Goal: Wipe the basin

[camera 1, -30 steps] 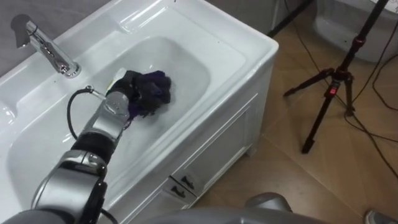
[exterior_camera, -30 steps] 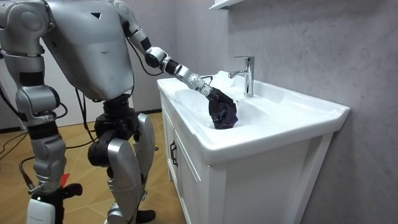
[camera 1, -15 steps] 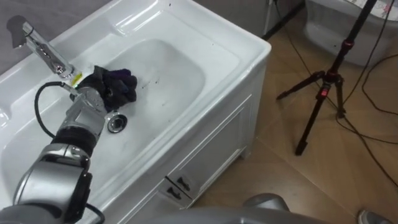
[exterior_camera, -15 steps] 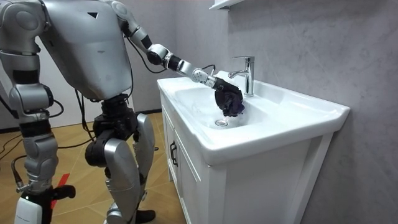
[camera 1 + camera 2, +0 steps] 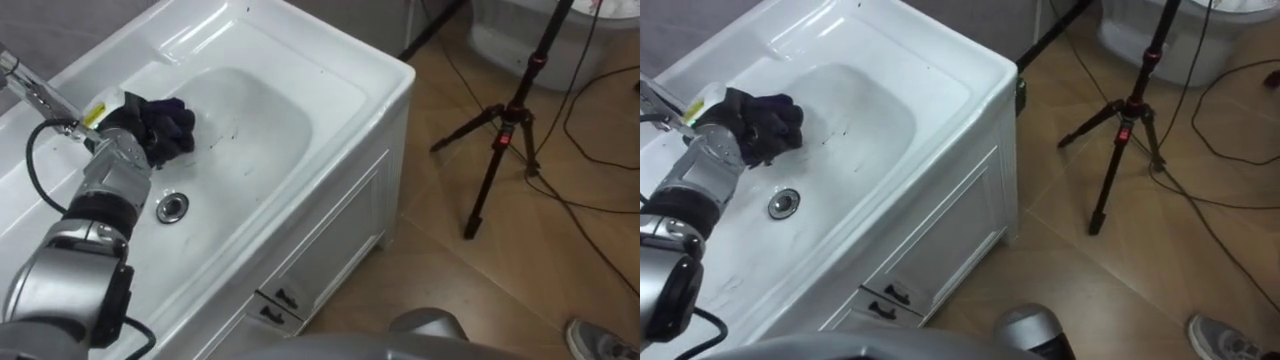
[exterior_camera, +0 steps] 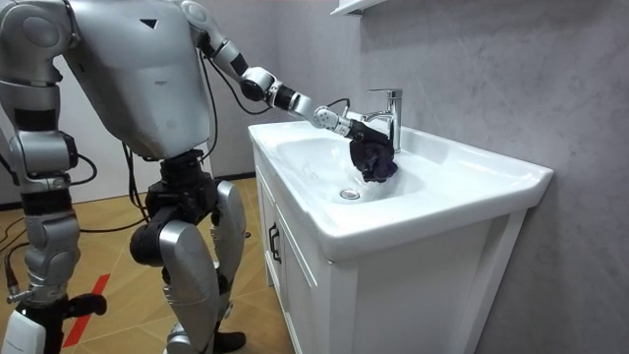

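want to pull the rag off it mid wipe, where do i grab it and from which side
Take the loose bunched end of the dark cloth that sticks out past the left hand, coming from the robot's right over the open basin. The hand is curled round the other end, and the faucet stands close behind.

Soft, even indoor light fills the room and casts only faint shadows. The glossy white basin (image 5: 250, 110) carries a pale sheen along its rim and bowl, while the dark cloth (image 5: 165, 120) reads nearly black, its folds hard to tell apart.
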### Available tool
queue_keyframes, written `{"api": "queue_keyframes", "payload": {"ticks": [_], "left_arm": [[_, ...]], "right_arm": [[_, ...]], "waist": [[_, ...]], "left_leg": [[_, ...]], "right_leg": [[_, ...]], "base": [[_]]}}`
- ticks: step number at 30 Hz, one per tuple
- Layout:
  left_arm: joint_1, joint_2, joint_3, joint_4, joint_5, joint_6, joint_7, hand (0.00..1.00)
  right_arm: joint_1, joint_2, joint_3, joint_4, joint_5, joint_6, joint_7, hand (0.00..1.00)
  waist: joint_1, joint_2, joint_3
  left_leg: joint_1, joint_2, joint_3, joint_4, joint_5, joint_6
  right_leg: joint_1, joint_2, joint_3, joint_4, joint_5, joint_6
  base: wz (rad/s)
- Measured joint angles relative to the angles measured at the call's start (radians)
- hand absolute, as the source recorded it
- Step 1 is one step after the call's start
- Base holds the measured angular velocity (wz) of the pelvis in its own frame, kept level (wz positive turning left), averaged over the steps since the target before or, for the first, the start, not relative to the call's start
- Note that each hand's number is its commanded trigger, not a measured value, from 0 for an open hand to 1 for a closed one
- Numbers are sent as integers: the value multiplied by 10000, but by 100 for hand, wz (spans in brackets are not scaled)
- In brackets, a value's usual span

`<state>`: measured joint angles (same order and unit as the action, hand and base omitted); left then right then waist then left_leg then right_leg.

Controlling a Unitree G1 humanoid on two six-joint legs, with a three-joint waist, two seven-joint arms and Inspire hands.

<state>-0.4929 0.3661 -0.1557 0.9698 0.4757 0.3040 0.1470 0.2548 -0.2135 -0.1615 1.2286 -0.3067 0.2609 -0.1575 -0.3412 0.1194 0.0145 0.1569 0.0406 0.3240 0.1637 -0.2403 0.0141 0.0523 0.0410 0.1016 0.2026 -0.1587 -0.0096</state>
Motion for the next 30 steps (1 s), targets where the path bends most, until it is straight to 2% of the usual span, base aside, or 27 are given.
{"api": "queue_keyframes", "payload": {"ticks": [6, 8, 11, 15, 17, 18, 20, 25, 30], "left_arm": [[145, -3, 250, 138, 2, 8, -56, 100], [324, -5, 307, 174, 3, 37, -56, 100], [884, -67, 323, 418, 95, 85, -54, 100], [1853, -371, 397, 341, 93, 89, 7, 100], [1886, -389, 400, 196, 121, -48, -3, 100], [1900, -397, 383, 207, 318, -33, -19, 100], [1967, -397, 386, 209, 474, -19, -22, 100], [2021, -503, 388, 174, 405, 97, -10, 100], [2011, -709, 389, 136, 355, -21, 9, 100]], "right_arm": [[-19, 55, 75, 18, -174, 7, 84, 0], [-70, 61, 270, 101, -159, 26, 106, 0], [-183, 113, 327, 153, -113, 21, 180, 0], [-347, 160, 325, 156, -7, 5, 281, 0], [-404, 165, 328, 145, 40, 3, 355, 0], [-467, 156, 332, 113, 146, -14, 385, 0], [-575, 160, 412, 109, 269, -17, 409, 0], [-562, 191, 736, 169, 558, 0, 484, 0], [-484, 197, 800, 604, 629, 7, 482, 0]], "waist": [[374, -79, -9], [425, -78, -14], [447, -49, -36], [484, -74, -51], [634, -92, -95], [765, -137, -79], [795, -116, -102], [781, -107, -106], [577, -166, -86]], "left_leg": [[-37, 2, -90, 1, 0, 1], [-52, -11, -209, 5, 0, 1], [-39, -12, -394, 40, 0, 1], [-60, -18, -735, 63, 5, -6], [-48, -21, -803, 81, 9, -9], [-37, -20, -810, 85, 10, -9], [-38, -21, -847, 99, 13, -9], [-27, -21, -860, 177, 12, -9], [18, -13, -850, 173, 12, -8]], "right_leg": [[-17, -3, 9, -12, -4, 6], [11, -27, -165, -25, -5, 5], [183, -63, -381, -175, 9, -22], [325, -168, -829, -203, -45, -49], [338, -205, -860, -215, -87, -36], [354, -204, -843, -205, -88, -35], [381, -202, -877, -199, -90, -32], [467, -202, -882, -201, -99, -34], [461, -202, -865, -173, -137, -33]], "base": [[0], [14], [19], [30], [22], [5], [3], [0], [0]]}}
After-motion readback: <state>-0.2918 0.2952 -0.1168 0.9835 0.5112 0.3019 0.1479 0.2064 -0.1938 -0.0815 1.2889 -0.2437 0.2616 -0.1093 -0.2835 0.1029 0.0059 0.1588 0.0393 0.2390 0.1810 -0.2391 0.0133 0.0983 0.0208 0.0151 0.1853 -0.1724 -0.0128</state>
